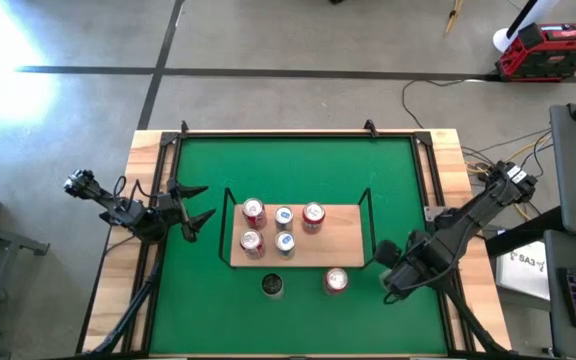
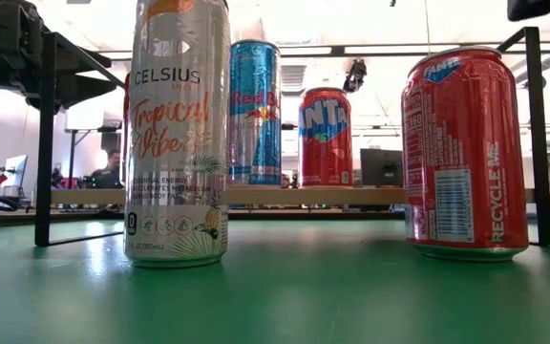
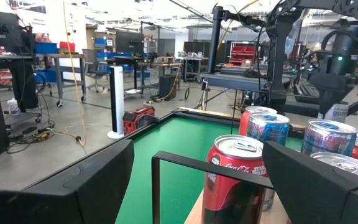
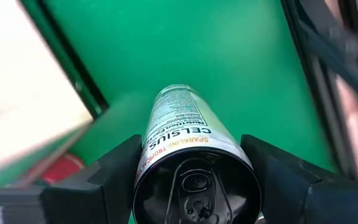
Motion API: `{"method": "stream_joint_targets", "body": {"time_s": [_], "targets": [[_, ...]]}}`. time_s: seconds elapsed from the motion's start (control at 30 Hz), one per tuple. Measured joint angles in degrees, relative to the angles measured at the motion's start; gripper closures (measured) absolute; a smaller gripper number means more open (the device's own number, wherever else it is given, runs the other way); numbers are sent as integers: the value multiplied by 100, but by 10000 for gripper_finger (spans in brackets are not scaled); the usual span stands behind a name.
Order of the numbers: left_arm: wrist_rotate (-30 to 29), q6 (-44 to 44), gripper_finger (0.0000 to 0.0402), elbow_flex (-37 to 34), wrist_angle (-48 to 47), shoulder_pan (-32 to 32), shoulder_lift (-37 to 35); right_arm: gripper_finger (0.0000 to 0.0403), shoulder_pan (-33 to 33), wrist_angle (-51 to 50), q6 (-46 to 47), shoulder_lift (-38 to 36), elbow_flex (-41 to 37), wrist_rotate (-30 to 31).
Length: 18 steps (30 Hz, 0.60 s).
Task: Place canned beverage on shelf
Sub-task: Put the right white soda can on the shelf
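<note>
The light-wood shelf (image 1: 346, 246) with its black wire frame lies mid-mat and bears several upright cans (image 1: 284, 216). A silver Celsius can (image 2: 178, 134) and a red Fanta can (image 2: 466, 153) stand on their bases on the green mat in front of it. My right gripper (image 1: 390, 264) is off the shelf's right end, shut on a second Celsius can (image 4: 179, 124). My left gripper (image 1: 196, 206) hangs open and empty at the shelf's left end, facing a red cola can (image 3: 238, 174) beyond the wire frame (image 3: 160, 162). My right gripper pinches the Celsius can's upper wall (image 4: 143, 163), just below the rim, between its two fingers (image 4: 114, 171). The fingers come from above, pointing nearly straight down. The can's body points away toward the mat. I cannot tell whether its base touches the mat.
The shelf's upright wire end (image 4: 73, 81) stands close beside the held can, and the red can (image 4: 61, 168) is near it. The mat (image 1: 298, 165) is framed by black rails on a wooden table (image 1: 448, 150). A workshop with desks and equipment lies beyond.
</note>
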Motion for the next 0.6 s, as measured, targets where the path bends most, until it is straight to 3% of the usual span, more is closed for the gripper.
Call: {"method": "stream_joint_targets", "body": {"time_s": [0.23,0.6], "targets": [[0,0,61,0,1,1,1,156,-4,48,2297,0,-2,-398],[0,1,61,0,-1,0,1,156,-18,31,2386,0,-2,-387]]}}
